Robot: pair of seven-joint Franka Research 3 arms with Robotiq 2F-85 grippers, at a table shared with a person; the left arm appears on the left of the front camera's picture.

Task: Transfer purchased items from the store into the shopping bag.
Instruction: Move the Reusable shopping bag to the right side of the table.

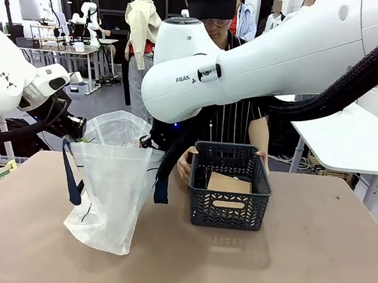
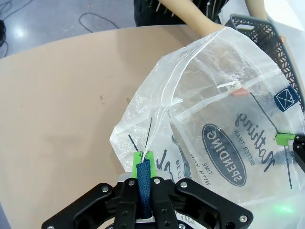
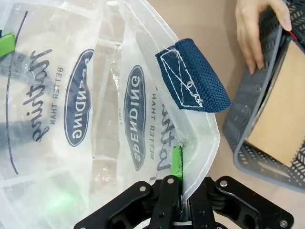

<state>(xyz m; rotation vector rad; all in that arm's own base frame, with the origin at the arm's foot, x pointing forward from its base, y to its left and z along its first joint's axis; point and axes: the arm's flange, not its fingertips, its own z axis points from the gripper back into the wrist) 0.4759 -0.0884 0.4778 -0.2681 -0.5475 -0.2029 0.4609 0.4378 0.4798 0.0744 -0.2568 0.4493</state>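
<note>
The shopping bag (image 1: 110, 187) stands on the table, translucent white with navy straps, its mouth held apart. My left gripper (image 2: 145, 164) is shut on the bag's rim and a navy strap (image 2: 144, 183); in the front view it sits at the bag's left top (image 1: 81, 129). My right gripper (image 3: 180, 162) is shut on the opposite rim, beside a folded strap end (image 3: 193, 76), at the bag's right top (image 1: 154, 139). The store, a black mesh basket (image 1: 227, 209), stands right of the bag. A tan flat item (image 1: 229, 184) lies inside it.
A person stands at the far side with one hand (image 3: 257, 28) on the basket's left wall and the other at its far corner (image 1: 264, 155). A white side table (image 1: 356, 142) stands at the right. Bare tabletop (image 1: 296, 281) lies in front.
</note>
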